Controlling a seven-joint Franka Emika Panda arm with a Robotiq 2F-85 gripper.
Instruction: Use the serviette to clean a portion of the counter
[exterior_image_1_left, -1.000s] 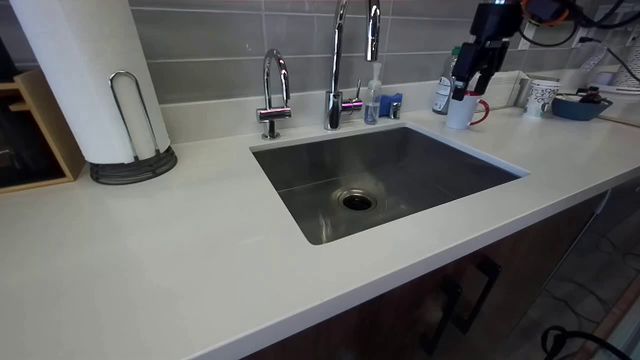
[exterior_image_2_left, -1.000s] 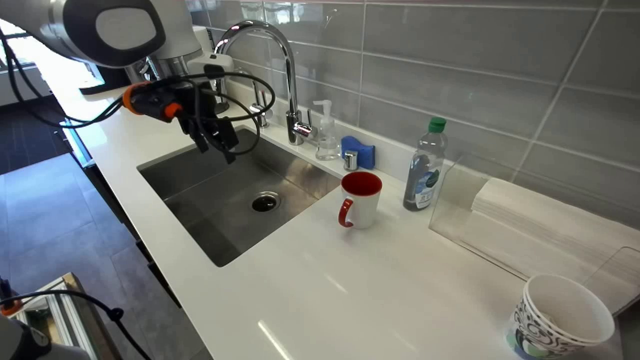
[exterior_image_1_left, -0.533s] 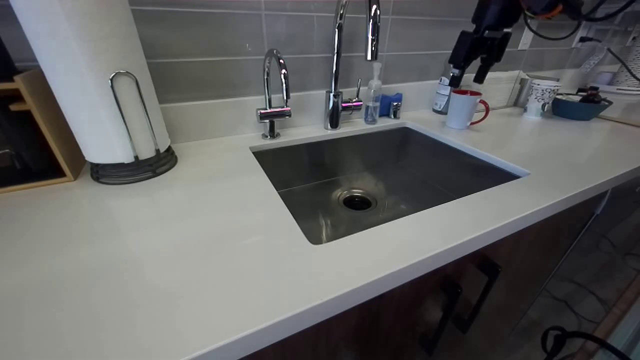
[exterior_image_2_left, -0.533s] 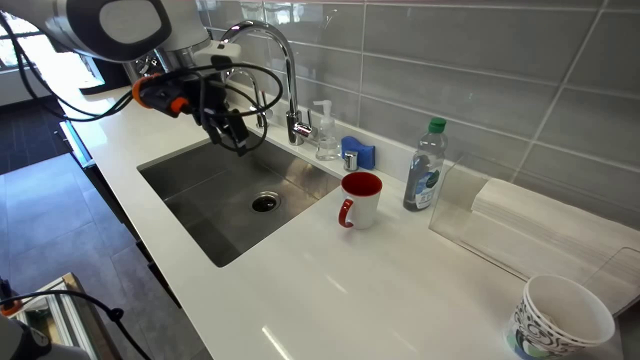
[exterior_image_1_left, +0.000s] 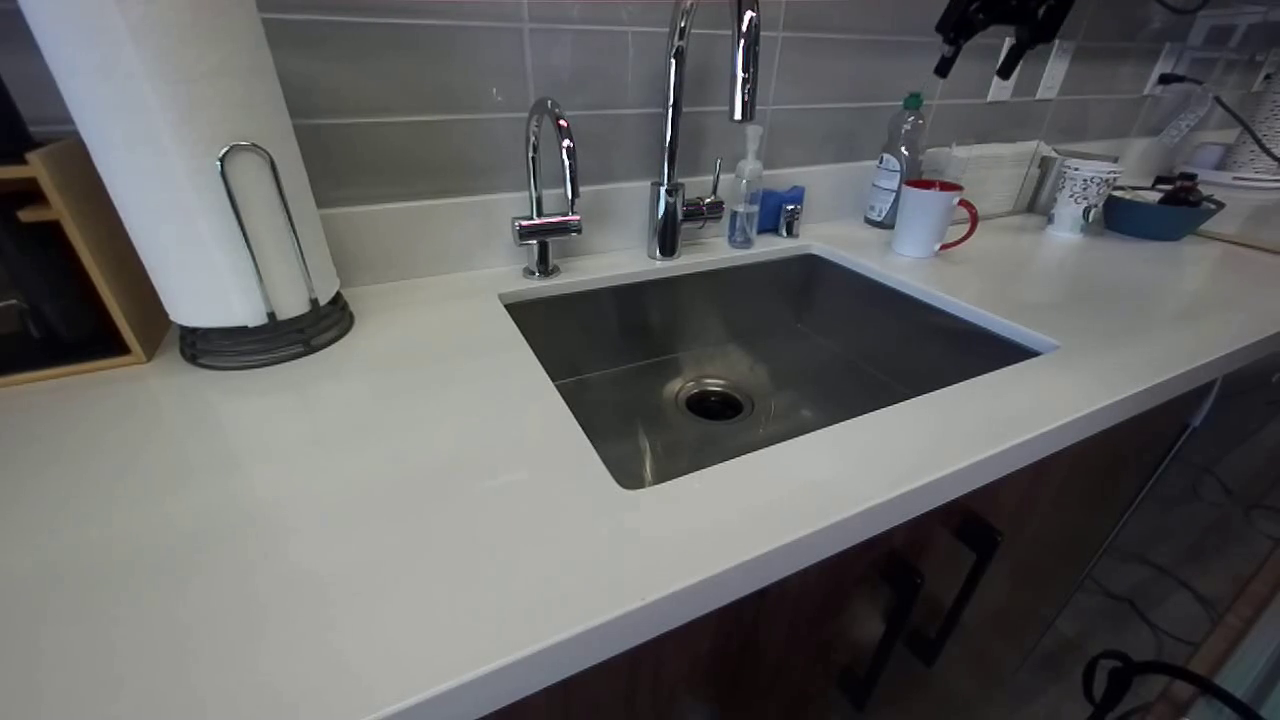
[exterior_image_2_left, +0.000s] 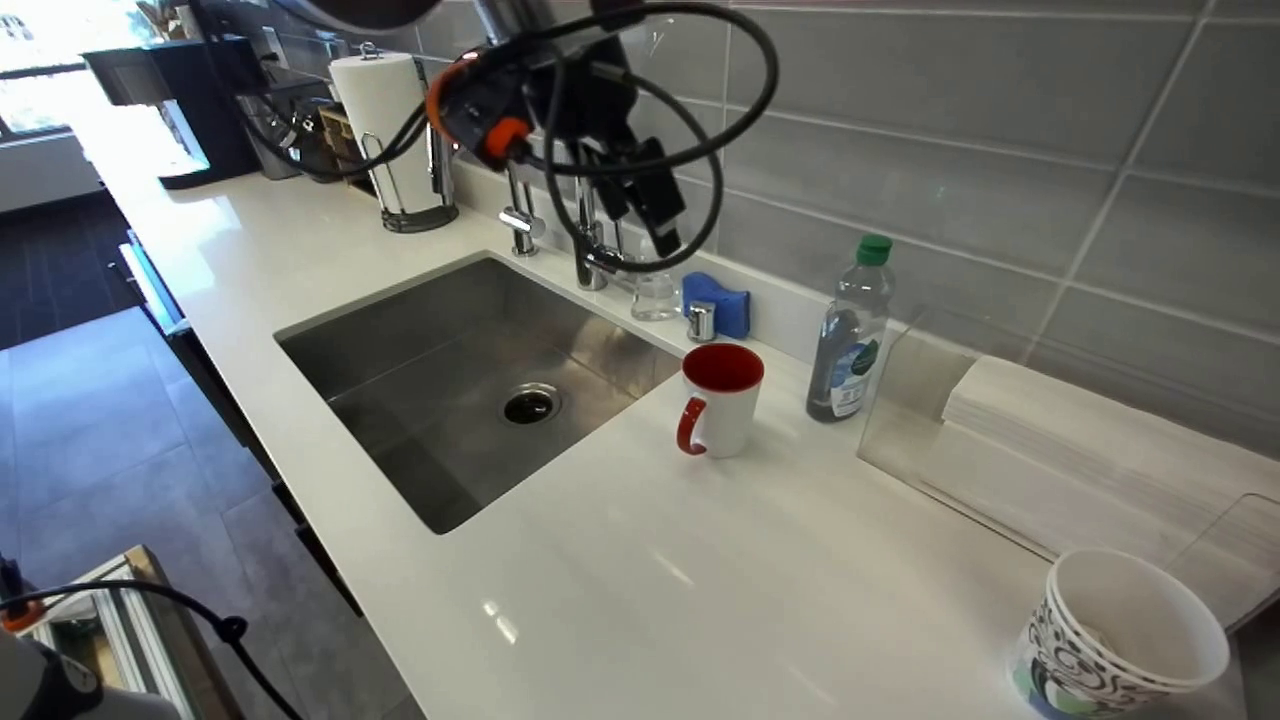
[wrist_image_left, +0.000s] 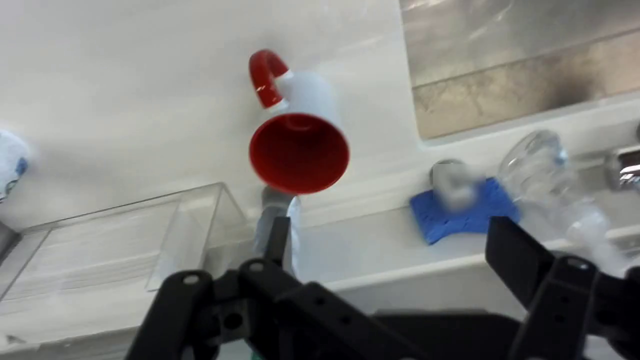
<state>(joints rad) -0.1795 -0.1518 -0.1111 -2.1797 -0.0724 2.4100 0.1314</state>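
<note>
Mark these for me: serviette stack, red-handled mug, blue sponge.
Serviette stack (exterior_image_2_left: 1110, 465), in an exterior view: middle of the white pile.
Red-handled mug (exterior_image_1_left: 924, 222), in an exterior view: white outer wall.
Blue sponge (wrist_image_left: 462, 219), in the wrist view: middle of its visible face.

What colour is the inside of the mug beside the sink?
The mug is red inside; the wrist view shows it best.

No words or numbers can be read; in both exterior views the label (exterior_image_2_left: 856, 374) on the green-capped bottle (exterior_image_2_left: 851, 328) standing at right is too small and blurred to make out.
</note>
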